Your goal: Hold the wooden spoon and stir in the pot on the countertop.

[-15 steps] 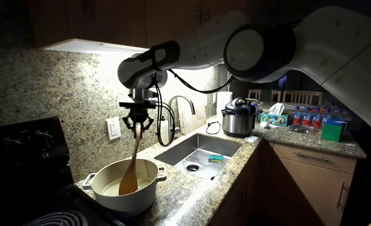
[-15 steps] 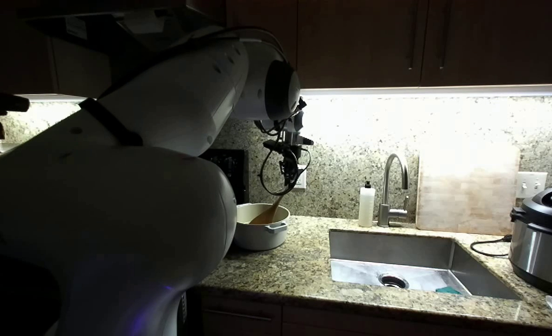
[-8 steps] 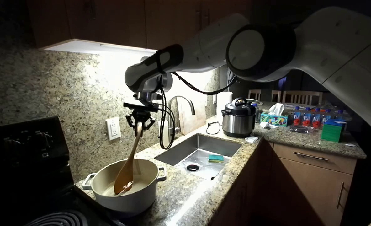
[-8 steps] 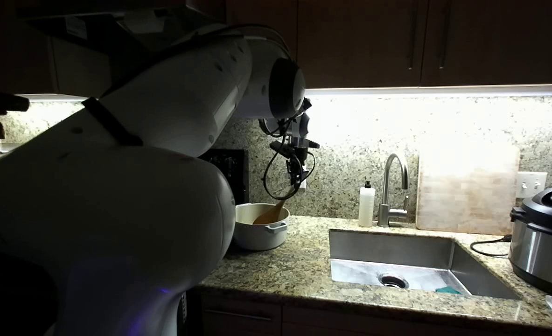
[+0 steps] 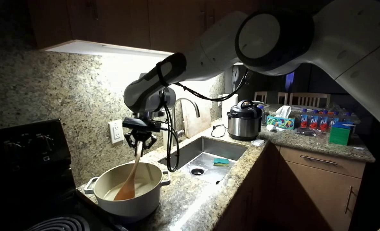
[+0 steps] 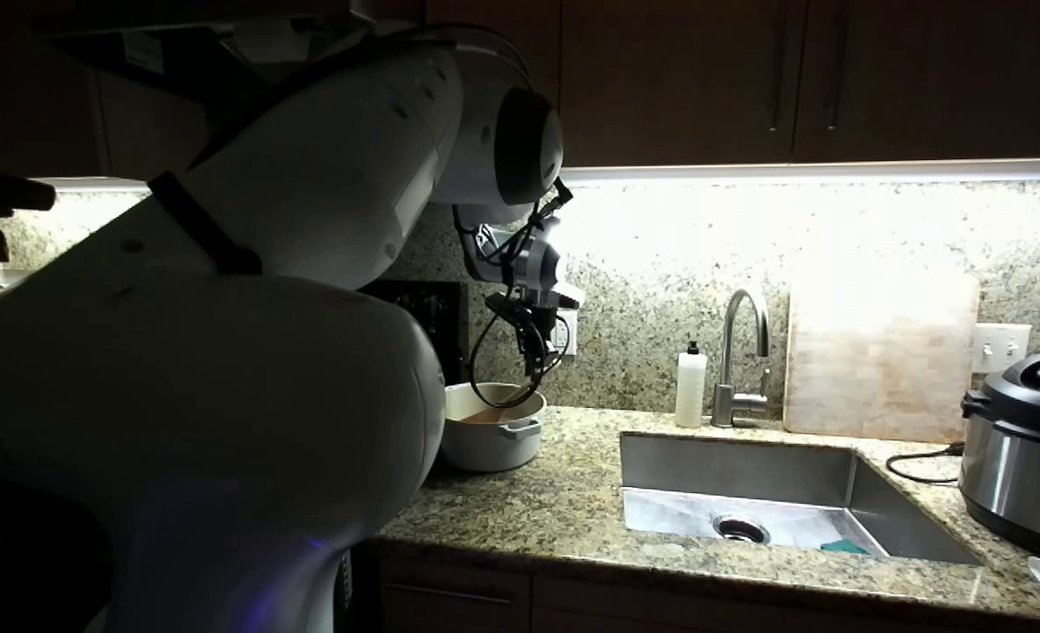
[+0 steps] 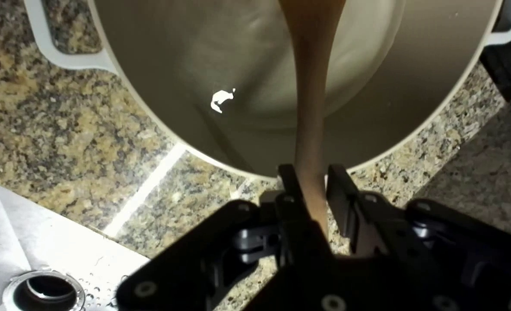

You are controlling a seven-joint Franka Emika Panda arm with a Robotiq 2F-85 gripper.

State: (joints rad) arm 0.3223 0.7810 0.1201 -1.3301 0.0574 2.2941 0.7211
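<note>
The light-brown wooden spoon (image 5: 128, 186) leans at a slant inside the cream-white pot (image 5: 128, 207), its bowl low toward the pot's near-left side in an exterior view. My gripper (image 5: 139, 152) is shut on the upper handle, above the rim. In the wrist view the spoon (image 7: 310, 86) runs up from between the fingertips of the gripper (image 7: 311, 172) into the pot (image 7: 151, 56); its bowl is cut off by the frame edge. The pot (image 6: 489, 448) stands on the speckled granite countertop (image 6: 572, 501), beside the stove. Pale liquid seems to cover the pot's bottom.
A black stove (image 5: 22, 147) adjoins the pot. On its other side lies the steel sink (image 6: 730, 470), with a sponge (image 5: 221, 161), faucet (image 6: 729, 352) and soap bottle (image 6: 691, 391). A steel-and-black cooker (image 5: 244, 123) stands beyond. Cables (image 5: 173, 150) hang beside my gripper.
My gripper has come down closer to the pot, after a slight rise. The spoon has sunk with it, still held, and its bowl has swung leftward in an exterior view. The pot stayed put.
</note>
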